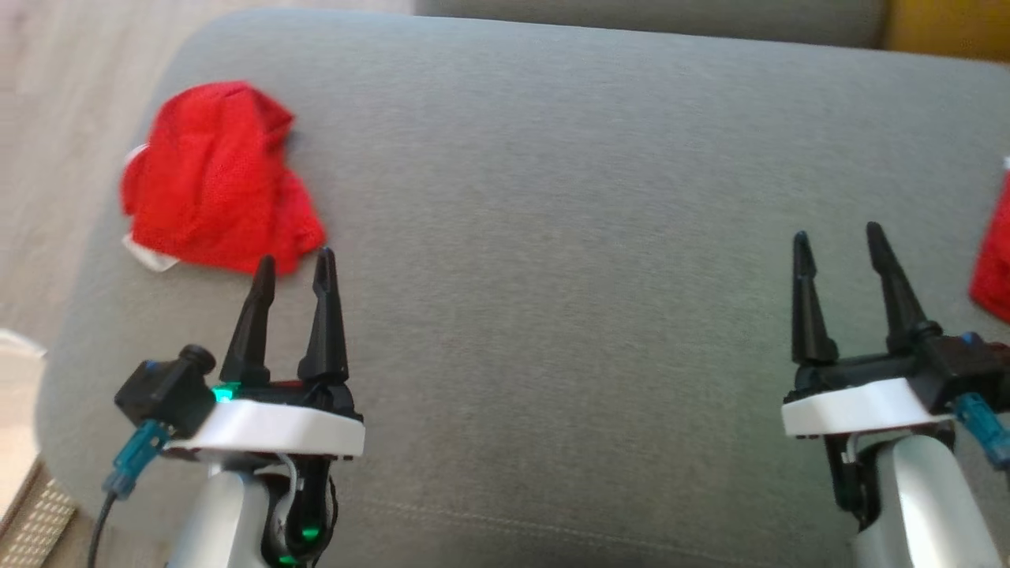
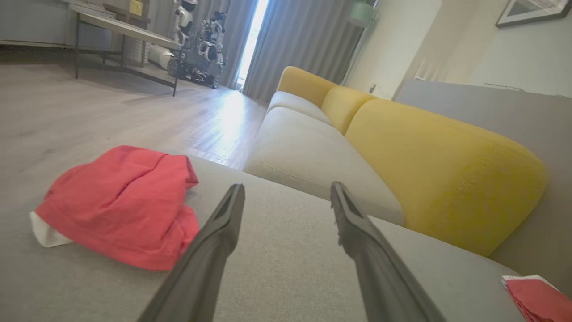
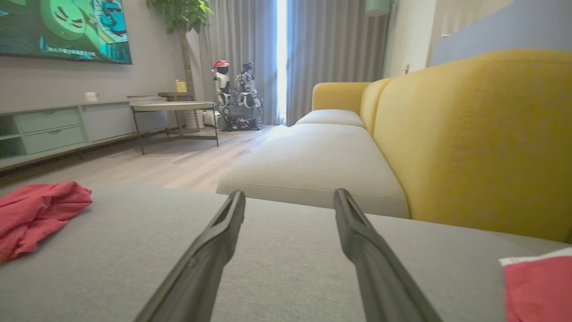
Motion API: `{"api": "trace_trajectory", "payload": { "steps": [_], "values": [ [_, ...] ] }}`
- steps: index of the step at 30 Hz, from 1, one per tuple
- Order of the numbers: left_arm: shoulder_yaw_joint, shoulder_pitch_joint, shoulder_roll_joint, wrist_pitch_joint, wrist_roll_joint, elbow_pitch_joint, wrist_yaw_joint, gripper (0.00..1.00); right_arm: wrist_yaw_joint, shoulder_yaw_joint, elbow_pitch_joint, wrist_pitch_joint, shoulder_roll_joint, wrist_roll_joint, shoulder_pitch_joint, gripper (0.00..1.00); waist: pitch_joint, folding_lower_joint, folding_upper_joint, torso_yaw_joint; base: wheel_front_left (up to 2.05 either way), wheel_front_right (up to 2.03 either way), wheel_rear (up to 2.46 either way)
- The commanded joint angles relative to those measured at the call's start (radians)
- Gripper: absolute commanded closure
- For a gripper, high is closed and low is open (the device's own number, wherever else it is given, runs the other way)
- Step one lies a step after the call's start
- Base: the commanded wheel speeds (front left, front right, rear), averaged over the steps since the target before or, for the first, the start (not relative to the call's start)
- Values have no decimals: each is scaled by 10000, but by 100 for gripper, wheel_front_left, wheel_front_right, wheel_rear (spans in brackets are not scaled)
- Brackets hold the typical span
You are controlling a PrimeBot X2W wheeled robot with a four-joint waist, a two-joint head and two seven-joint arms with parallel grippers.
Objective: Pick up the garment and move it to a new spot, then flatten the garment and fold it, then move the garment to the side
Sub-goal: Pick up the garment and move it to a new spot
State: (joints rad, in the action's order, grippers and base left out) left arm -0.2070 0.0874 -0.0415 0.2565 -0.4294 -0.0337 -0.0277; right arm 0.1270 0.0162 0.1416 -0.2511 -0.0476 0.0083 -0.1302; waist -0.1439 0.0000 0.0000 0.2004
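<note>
A crumpled red mesh garment point(image 1: 217, 177) on the grey upholstered cushion point(image 1: 552, 197) is judged light and limp, best pinched at a raised fold. The left gripper point(image 1: 294, 257) is seen just beside it, the right gripper point(image 1: 837, 231) well apart. Both pairs of fingers are spread, empty.

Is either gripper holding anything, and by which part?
Nothing is held. Left gripper and right gripper stand open, empty; the red garment lies free on the cushion.

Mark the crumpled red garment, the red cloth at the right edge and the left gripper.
crumpled red garment point(image 1: 213, 173), head view, middle of the bunched fabric.
red cloth point(image 1: 996, 264), head view, visible part at right edge.
left gripper point(image 1: 294, 259), head view, midway between its open fingertips.
</note>
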Motion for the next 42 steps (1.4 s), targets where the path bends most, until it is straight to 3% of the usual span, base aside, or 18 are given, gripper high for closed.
{"api": "trace_trajectory", "payload": {
  "steps": [1,12,21,33,42],
  "values": [
    [445,324,-87,53,-85,410,-66,0,37,-315,-282,-106,-26,-31,-185,0,140,0,0,536,0,0,0],
    [691,-142,-87,53,-83,524,-190,0,37,-831,-13,-99,-26,-5,-53,0,529,0,0,2251,0,0,0],
    [1095,-555,-87,53,-204,806,-406,0,37,-1146,174,-100,-26,217,86,0,802,0,0,2774,0,0,0],
    [1547,-349,-87,53,-243,1170,-353,0,37,-1186,52,-62,-26,138,-99,0,372,0,0,2402,0,0,0],
    [2420,1218,-87,53,436,209,375,0,37,-797,-942,426,-26,-716,-491,0,-1012,0,0,1683,0,0,0]
  ]
}}
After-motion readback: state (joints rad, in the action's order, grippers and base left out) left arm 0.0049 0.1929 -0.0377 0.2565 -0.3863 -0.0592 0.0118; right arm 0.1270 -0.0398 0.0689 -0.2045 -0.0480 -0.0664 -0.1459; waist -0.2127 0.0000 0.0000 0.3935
